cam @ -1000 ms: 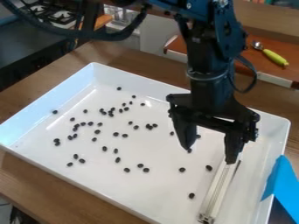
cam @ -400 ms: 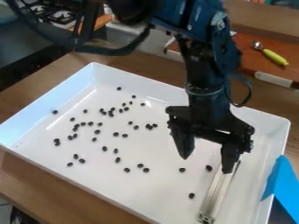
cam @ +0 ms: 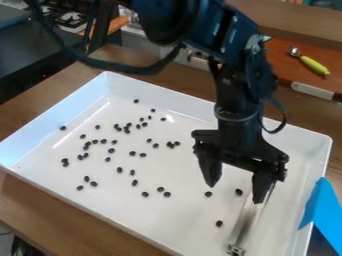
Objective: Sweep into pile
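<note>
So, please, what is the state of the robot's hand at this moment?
Hand: open, its two fingers wide apart over the white tray, holding nothing between them.

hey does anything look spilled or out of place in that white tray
Small dark pieces lie scattered across the white tray rather than piled, which suits an unfinished sweep. I see none outside it and no damage.

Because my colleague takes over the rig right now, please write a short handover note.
Gripper: the black two-finger gripper is open over the white rectangular tray, one fingertip at the long pale bar; contact unclear.
Pieces: small dark oval pieces lie scattered, mostly in the tray's left and middle, a few near the bar.
Done: no single pile yet.
Left: probably grip the bar, then sweep the pieces together.
</note>
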Robot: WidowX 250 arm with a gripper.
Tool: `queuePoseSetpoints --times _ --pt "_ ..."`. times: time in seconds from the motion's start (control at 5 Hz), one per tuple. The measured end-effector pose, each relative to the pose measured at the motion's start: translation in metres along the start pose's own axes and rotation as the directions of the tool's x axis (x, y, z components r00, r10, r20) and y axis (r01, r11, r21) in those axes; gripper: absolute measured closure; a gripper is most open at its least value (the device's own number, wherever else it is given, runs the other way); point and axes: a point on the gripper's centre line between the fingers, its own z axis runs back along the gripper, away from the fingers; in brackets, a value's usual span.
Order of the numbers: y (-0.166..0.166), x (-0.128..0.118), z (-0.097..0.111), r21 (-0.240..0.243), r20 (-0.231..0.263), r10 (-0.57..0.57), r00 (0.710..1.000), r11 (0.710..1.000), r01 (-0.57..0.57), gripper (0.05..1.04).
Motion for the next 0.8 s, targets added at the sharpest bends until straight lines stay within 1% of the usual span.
queuePoseSetpoints --times 0.2,0.4,0.6,0.8 --pt "0.003 0.001 -0.01 0.019 -0.004 0.003 1.0 1.0 -0.003 0.089" --pt "-0.003 0.0 -0.01 0.018 0.003 0.002 1.0 1.0 -0.002 0.089" --pt "-0.012 0.004 -0.011 0.031 0.023 -0.007 1.0 1.0 0.006 0.089" --pt "-0.017 0.006 -0.016 0.042 0.025 -0.007 1.0 0.999 0.006 0.116"
